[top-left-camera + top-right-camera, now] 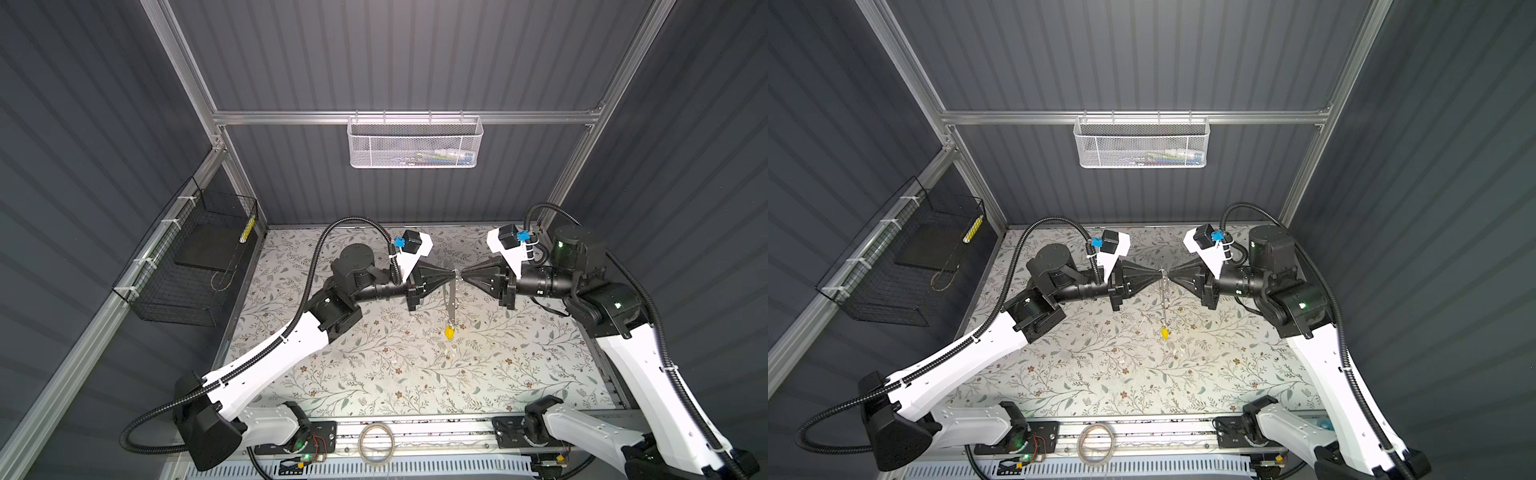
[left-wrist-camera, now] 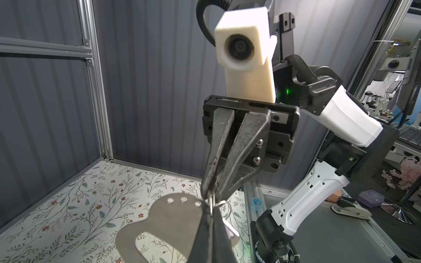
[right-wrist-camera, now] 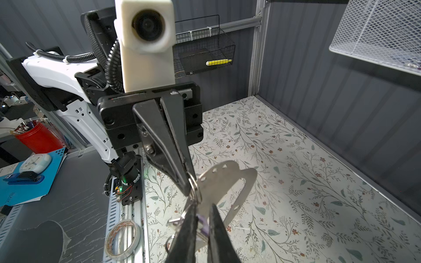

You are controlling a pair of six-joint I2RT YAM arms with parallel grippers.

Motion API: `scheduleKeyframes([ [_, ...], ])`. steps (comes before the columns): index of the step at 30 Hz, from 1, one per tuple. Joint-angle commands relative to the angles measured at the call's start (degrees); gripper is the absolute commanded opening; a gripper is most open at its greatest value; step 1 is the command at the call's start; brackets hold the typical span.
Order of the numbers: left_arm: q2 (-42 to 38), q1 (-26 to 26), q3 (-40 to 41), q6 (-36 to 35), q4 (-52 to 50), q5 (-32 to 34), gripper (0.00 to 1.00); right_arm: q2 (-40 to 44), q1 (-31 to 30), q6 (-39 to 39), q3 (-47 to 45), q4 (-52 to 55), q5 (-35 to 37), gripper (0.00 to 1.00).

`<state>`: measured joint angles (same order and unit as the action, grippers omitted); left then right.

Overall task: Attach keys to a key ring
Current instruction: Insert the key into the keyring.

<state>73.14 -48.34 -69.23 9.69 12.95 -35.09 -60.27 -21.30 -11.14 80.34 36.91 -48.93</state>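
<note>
Over the middle of the floral mat [image 1: 374, 374] the key ring [image 1: 450, 297] hangs in the air, edge-on in both top views, its holed end uppermost. The left gripper [image 1: 452, 273] is clamped tight on that end. The right gripper [image 1: 462, 274] meets it tip to tip, the lilac key [image 3: 203, 224] hanging below its fingers. The yellow key [image 1: 449, 331] dangles lowest, nearest the mat.

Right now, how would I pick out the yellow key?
Look above the flowered table where the left hand and right hand meet. A flat grey key ring hangs there, and the yellow key sits at its lower end, bright against the grey metal.
</note>
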Motion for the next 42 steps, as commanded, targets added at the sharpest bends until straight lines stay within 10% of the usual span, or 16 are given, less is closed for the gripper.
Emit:
scheduleKeyframes([
  [1, 0.5, -0.31, -2.41, 0.15, 1.64, -1.47, 0.0, -0.35, 0.13, 0.04, 0.0, 0.28, -2.55, 0.13],
  [40, 2.9, -0.31, -4.77, -0.57, -4.66, 1.39, 0.0, -2.57, -1.54, -0.47, 2.59, 1.5, -1.85, 0.0],
  [42, 2.33, -0.33, -5.74, -2.43, -9.05, 5.32, 0.18, -3.48, -1.58, -1.76, 4.51, 4.98, 1.61, 0.0],
])
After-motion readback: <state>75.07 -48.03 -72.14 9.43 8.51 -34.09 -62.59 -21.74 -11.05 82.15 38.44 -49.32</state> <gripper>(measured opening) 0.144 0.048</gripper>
